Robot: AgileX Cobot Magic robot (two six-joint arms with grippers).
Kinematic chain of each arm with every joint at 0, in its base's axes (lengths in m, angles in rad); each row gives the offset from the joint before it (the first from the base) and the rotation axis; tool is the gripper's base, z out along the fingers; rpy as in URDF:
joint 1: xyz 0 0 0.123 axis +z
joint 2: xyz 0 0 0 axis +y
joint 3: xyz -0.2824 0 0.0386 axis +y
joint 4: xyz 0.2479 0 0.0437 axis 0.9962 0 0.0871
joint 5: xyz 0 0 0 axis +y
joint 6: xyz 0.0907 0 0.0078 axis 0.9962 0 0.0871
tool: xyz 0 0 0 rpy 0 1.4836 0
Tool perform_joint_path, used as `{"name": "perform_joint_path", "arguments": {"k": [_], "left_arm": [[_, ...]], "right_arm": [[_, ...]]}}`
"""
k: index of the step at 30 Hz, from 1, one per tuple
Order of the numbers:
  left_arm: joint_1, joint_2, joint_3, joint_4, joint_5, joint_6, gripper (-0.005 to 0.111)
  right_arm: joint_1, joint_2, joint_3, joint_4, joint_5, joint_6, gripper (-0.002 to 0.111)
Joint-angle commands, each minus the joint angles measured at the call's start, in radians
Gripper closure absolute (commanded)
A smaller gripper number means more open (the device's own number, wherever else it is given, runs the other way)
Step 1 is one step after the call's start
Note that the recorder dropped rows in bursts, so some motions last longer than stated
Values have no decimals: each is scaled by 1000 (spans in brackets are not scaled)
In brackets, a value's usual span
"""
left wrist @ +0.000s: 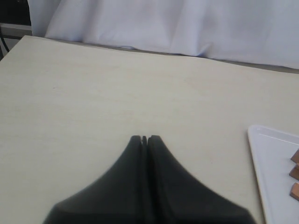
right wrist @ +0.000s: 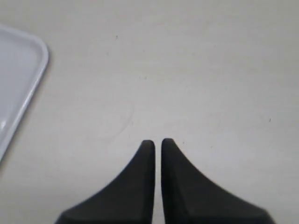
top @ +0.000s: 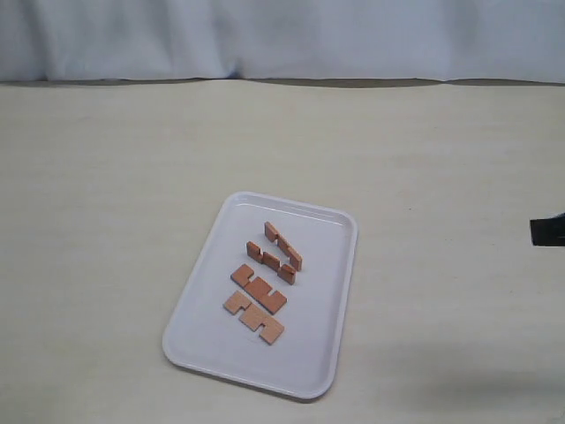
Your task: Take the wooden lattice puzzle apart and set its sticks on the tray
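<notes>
The white tray (top: 212, 305) lies on the table at the centre front of the exterior view. Four reddish-brown notched sticks lie apart on it in a loose row: one (top: 282, 246), a second (top: 271, 262), a third (top: 259, 289) and a fourth (top: 253, 317). No assembled lattice shows. My left gripper (left wrist: 144, 138) is shut and empty over bare table, with the tray's edge (left wrist: 271, 154) and stick ends (left wrist: 295, 172) off to one side. My right gripper (right wrist: 154, 142) is shut with only a thin slit between its fingers, holding nothing, beside the tray's corner (right wrist: 23, 70).
A pale bare table (top: 106, 177) stretches around the tray. A white curtain (top: 282, 35) hangs along the far edge. A dark piece of the right arm (top: 547, 231) shows at the right border of the exterior view.
</notes>
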Motion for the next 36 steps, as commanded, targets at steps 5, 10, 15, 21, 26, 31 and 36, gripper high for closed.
{"name": "perform_joint_path", "arguments": {"k": [5, 10, 15, 21, 26, 31, 36], "left_arm": [[-1, -1, 2, 1, -10, -4, 107], [-1, -1, 2, 1, -10, -4, 107], [-1, -1, 2, 1, -10, -4, 107], [-1, -1, 2, 1, -10, -4, 107], [-1, -1, 2, 1, -10, -4, 107], [-1, -1, 2, 1, -10, -4, 107], [-1, -1, 2, 1, -10, -4, 107]], "right_arm": [[-4, -390, 127, -9, -144, 41, 104], [-4, -662, 236, -9, -265, 41, 104], [-4, -828, 303, -17, -365, 41, 104], [-4, -869, 305, -19, -370, 41, 104], [-4, -898, 267, -19, -321, 41, 104], [-4, -969, 259, -19, -308, 41, 104], [-4, -969, 249, -13, -294, 41, 104]]}}
